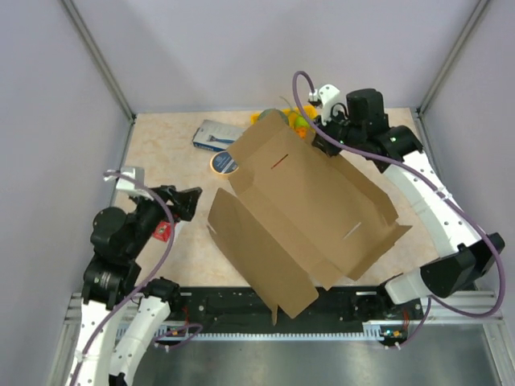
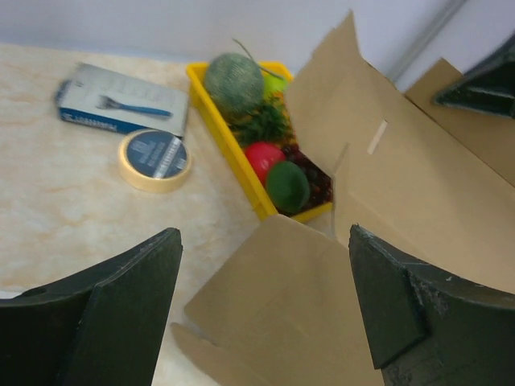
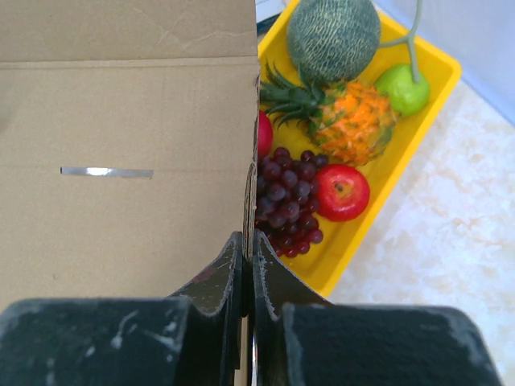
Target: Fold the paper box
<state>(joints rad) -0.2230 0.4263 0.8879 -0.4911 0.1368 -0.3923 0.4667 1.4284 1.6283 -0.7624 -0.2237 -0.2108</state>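
Observation:
The paper box point(image 1: 306, 209) is a plain brown cardboard sheet with flaps, held tilted above the middle of the table, its near flaps hanging toward the table's front edge. My right gripper point(image 1: 322, 143) is shut on the sheet's far right edge; in the right wrist view the cardboard edge point(image 3: 248, 193) runs straight in between the closed fingers of that gripper point(image 3: 249, 241). My left gripper point(image 1: 189, 203) stands open at the table's left, apart from the sheet. In the left wrist view a flap of the box point(image 2: 322, 305) lies ahead of the wide-open fingers point(image 2: 264, 235).
A yellow fruit tray point(image 1: 294, 121) with melon, pineapple, grapes and apples sits at the back, partly under the sheet; it also shows as the tray point(image 3: 402, 145) and tray point(image 2: 221, 121). A blue-grey packet point(image 1: 216, 134) and a tape roll point(image 1: 224, 163) lie back left.

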